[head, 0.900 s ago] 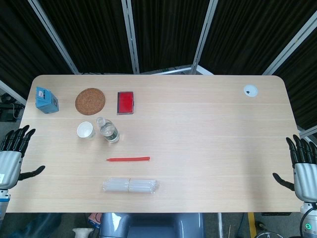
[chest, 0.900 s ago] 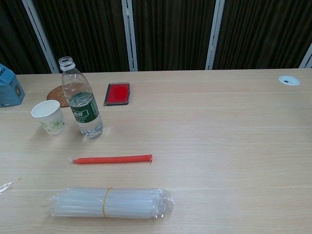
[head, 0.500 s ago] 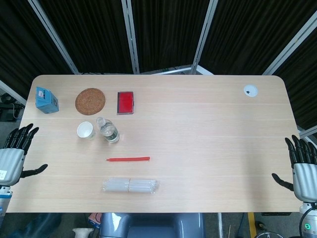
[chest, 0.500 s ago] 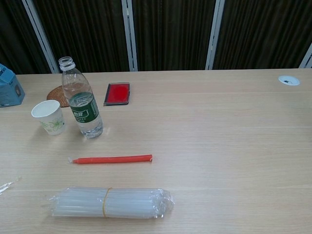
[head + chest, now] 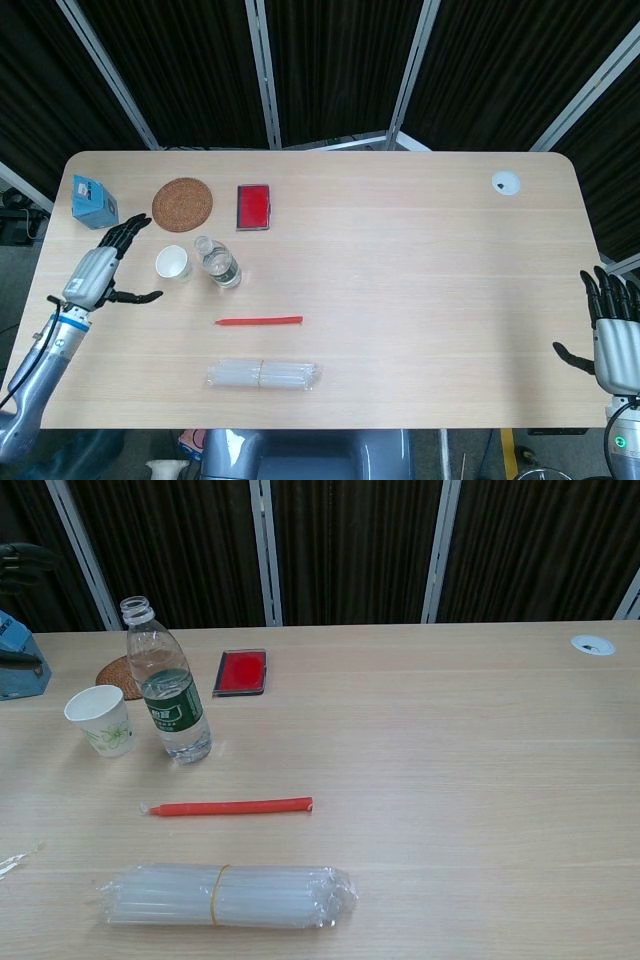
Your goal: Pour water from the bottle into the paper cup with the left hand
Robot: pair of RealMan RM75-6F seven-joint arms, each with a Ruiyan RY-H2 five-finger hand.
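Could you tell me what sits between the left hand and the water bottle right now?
The paper cup stands between the left hand and the water bottle, upright, close beside the bottle. The head view shows this best.

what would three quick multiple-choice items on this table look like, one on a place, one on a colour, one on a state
1. Where does the paper cup stand relative to the bottle in the chest view?
A. to its left
B. to its right
C. on the woven coaster

2. What colour is the thin stick lying in front of the bottle?
A. blue
B. red
C. green

3. What is the state of the left robot hand?
A. gripping the bottle
B. holding the cup
C. open, fingers apart, holding nothing

Answers:
1. A, the cup sits just left of the bottle, apart from it on the table.
2. B, the stick is red along its length.
3. C, the head view shows it beside the cup with fingers spread and nothing in it.
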